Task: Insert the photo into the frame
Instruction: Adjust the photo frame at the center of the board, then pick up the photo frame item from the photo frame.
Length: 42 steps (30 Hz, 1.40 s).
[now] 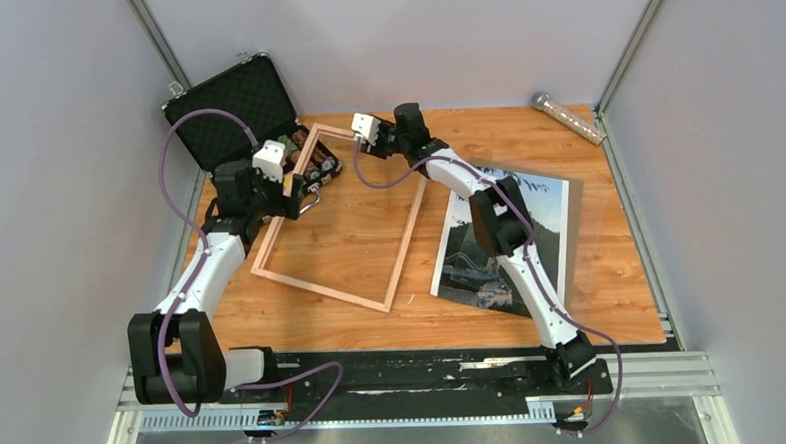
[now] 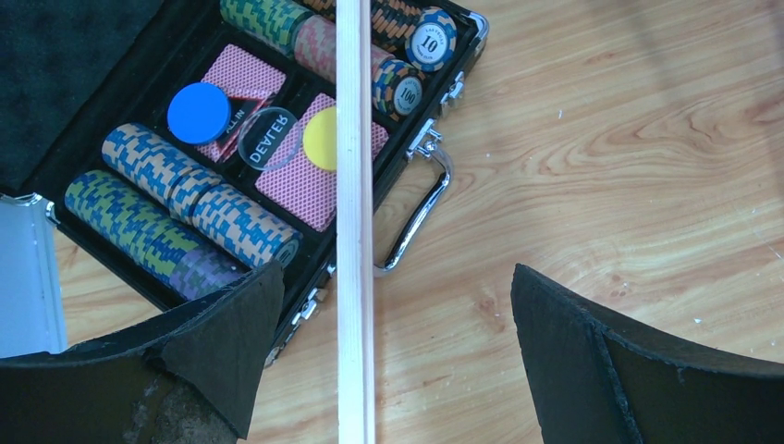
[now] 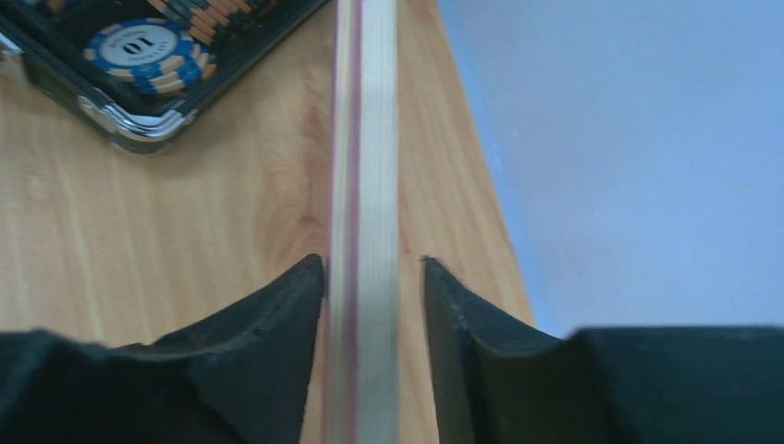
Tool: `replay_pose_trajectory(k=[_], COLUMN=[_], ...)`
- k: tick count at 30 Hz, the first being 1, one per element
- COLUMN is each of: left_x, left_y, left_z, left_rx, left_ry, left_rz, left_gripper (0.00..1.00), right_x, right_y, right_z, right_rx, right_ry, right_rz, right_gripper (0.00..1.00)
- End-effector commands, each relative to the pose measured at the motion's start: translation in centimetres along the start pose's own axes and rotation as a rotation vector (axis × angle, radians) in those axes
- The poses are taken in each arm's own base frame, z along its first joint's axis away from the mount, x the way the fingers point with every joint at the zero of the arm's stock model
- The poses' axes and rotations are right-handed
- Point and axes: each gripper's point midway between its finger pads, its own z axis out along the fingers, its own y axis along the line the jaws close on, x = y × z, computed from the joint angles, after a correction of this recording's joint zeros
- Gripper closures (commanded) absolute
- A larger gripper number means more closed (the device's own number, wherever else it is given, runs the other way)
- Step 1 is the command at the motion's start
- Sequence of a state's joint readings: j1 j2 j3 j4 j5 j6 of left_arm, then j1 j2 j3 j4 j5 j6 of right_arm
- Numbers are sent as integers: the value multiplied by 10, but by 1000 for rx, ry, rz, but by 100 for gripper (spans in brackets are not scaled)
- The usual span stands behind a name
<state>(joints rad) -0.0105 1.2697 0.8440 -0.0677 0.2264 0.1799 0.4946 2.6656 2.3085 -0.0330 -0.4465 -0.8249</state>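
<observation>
- Wood-grain table (image 1: 273, 322) ends at its near edge against a black base plate (image 1: 425, 366) where both arms are bolted. Grey walls (image 1: 65, 146) close the left, right and far sides.
- Bare wood lies free right of the photo (image 1: 544, 215) out to the right edge, and again inside the frame (image 1: 321, 290). Only a narrow strip parts the frame's right rail from the photo's left edge.
- The photo lies flat on the right half of the table, well apart from both grippers, and the right arm (image 1: 532, 276) crosses above it.
- The frame lies left of centre, skewed, with its near corners on the table. Its far left corner sits over the far right part of the tray of the open poker-chip case (image 1: 234, 109); whether it rests on the case cannot be told.
- The left arm (image 1: 206, 275) rises from the near left and reaches far. The left gripper (image 2: 398, 277) points slantwise astride the frame's left rail, fingers spread wide and released. The rail runs nearer the case-side finger and touches neither.
- The right arm stretches from the near right diagonally to the far left. The right gripper (image 3: 374, 264) straddles the frame's far rail near its middle. Its fingers are narrowly parted, and a sliver of table shows between the rail and the wall-side finger, so it is not clenched.
- Rows of chips (image 2: 185, 199) fill the case, and a glittery tube (image 1: 569, 117) lies at the far right corner.
</observation>
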Motion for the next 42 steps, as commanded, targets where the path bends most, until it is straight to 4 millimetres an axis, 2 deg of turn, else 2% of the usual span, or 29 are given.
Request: replay_pose_trajectory(k=[1,7,12,16,19,20,21,22,25,28,31,32,33,34,35,36,37,38,39,42], left_x=[-16,-19,-26,-34,-44,-40,-46,-43,-53,-59,-64,-62,-67,-63,-72,-63,-72,-61,-70,-65], left_y=[7,6,4,-7,-18,-29,-32,-45,-73,-112,-148,-166,-176,-194,-203,-222,-232,-250,-266,-305], left_z=[-6,-13,-22,-36,-46,-48,-49,-49,-49,-47,-37,-32,-30,-23,-21,-12,-11,-1,0,25], left_rx=[-29,-31,-28,19,64,90,96,130,226,351,440,481,500,535,548,580,601,631,668,727], left_ry=[-64,-79,-96,-107,-106,-75,-72,-42,-18,6,33,48,47,67,55,100,90,142,134,202], left_rz=[31,28,24,12,13,19,34,42,46,40,22,33,29,40,36,25,21,10,12,-18], left_gripper=[0,0,0,0,0,0,0,0,0,0,0,0,0,0,0,0,0,0,0,0], right_x=[-32,-44,-67,-77,-78,-75,-66,-62,-47,-29,-1,7,16,22,29,33,35,43,49,66], right_y=[-46,-58,-75,-72,-55,-48,-32,-24,2,19,35,40,45,48,52,53,55,52,52,53], right_z=[-5,-23,-63,-113,-160,-176,-194,-212,-264,-322,-373,-389,-403,-418,-430,-442,-450,-466,-477,-509], right_rx=[150,190,257,283,282,283,272,275,287,368,448,471,501,532,559,595,624,682,729,828], right_ry=[-68,-44,8,65,103,122,158,175,224,256,291,304,321,332,345,357,372,401,430,488], right_rz=[-156,-88,21,161,299,344,410,454,579,701,809,835,859,879,894,901,900,910,917,992], right_gripper=[50,35,30,28,24,23,22,22,17,12,5,5,4,4,4,4,4,4,4,4])
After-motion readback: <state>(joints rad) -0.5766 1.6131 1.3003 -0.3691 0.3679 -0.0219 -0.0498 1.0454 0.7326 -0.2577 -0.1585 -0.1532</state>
